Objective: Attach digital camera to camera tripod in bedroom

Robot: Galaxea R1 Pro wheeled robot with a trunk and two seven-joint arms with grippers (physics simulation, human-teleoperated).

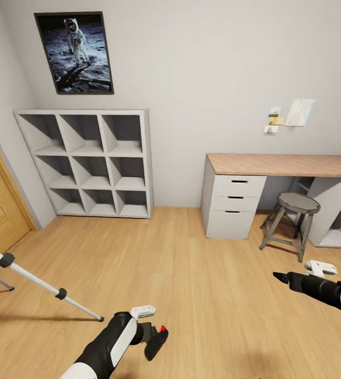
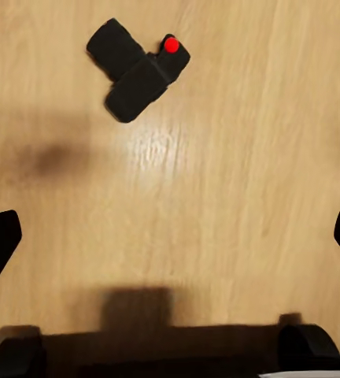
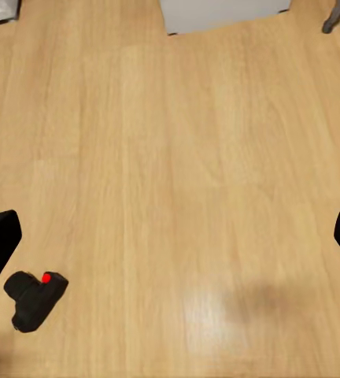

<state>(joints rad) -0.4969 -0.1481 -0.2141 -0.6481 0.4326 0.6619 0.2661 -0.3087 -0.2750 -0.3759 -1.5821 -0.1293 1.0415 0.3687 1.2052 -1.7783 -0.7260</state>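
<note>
Digital camera (image 1: 157, 342) on bare wood plank floor (image 1: 191, 284)

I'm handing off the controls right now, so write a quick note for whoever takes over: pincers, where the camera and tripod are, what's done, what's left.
Left pincer: open, empty, hanging above the camera.
Right pincer: open, empty, over bare floor.
Camera: lying on the wood floor, red dot visible, nothing gripping it.
Tripod: at the left edge of the head view, legs showing, head out of frame.
Done: left arm lined up near the camera.
Left: grasp the camera, carry it to the tripod, attach it.
</note>
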